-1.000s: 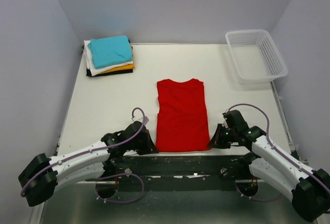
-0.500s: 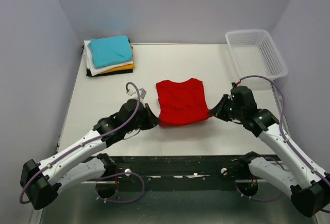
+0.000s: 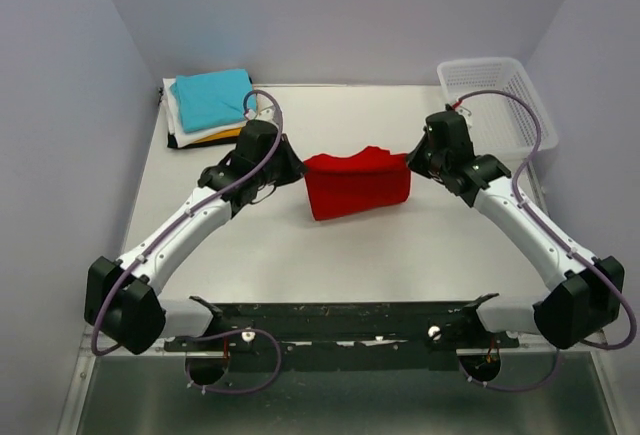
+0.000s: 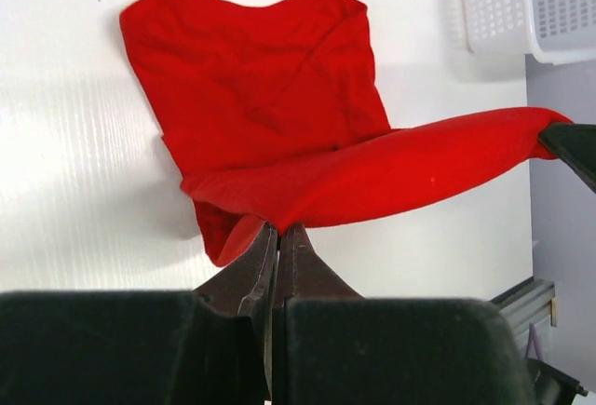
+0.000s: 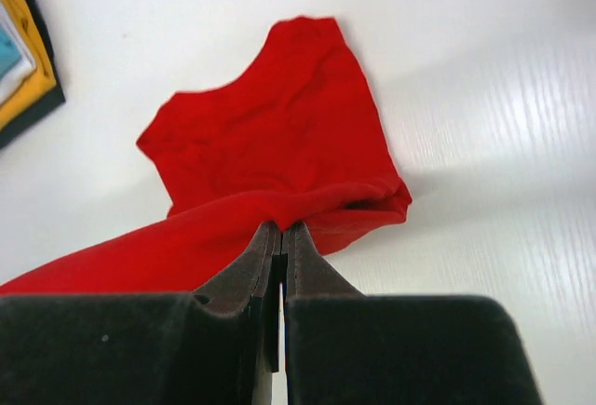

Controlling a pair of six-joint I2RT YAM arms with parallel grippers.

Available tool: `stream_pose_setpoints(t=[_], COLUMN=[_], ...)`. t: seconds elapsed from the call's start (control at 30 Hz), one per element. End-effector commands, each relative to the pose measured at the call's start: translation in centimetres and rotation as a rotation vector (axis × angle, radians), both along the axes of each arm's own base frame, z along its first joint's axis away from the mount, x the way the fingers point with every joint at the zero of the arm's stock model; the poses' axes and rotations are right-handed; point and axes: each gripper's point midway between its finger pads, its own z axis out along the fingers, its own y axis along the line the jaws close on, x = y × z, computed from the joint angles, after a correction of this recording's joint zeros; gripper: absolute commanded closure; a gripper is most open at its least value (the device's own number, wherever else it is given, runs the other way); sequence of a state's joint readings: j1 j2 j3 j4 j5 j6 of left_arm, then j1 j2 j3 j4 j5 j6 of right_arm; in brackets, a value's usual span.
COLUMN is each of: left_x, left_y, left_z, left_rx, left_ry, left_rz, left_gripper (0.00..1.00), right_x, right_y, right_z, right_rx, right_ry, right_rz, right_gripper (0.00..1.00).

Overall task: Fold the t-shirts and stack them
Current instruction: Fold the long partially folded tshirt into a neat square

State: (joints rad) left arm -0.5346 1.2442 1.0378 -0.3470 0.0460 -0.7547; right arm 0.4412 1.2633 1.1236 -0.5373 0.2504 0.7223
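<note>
**Red tee held doubled at mid-table**

The white table (image 3: 350, 255) carries everything. The red t-shirt (image 3: 357, 187) lies near its middle, toward the far side. The collar half is flat on the surface and the hem half is held up above it (the raised fold sags between the two arms). The white basket (image 3: 497, 105) sits at the far right corner. The stack of folded shirts (image 3: 212, 105), teal on top, sits at the far left. The left gripper (image 4: 279, 233) pinches the fold's left corner, fingers pressed together on cloth; the right gripper (image 5: 281, 233) pinches the right corner likewise
</note>
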Motion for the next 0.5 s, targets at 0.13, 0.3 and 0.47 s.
stream_pose_setpoints(t=[0.13, 0.3, 0.47], left_x=[5.5, 8.2, 9.9], left_y=[0.9, 1.7, 1.9], left_z=[-0.3, -2.6, -4.9], left_rx=[0.066, 0.105, 0.098], left_ry=[0.017, 0.093, 0.156], left_rz=[0.006, 0.034, 0.034], left_gripper=[1.0, 1.0, 1.0], right_x=[6.9, 10.0, 12.4], right_y=[-0.9, -1.0, -0.4], right_z=[-0.1, -2.1, -5.4], right_rx=[-0.036, -0.026, -0.015], right_ry=[-0.052, -0.039, 0.024], right_rz=[-0.021, 0.0, 0.034], right_gripper=[0.99, 0.99, 0.99])
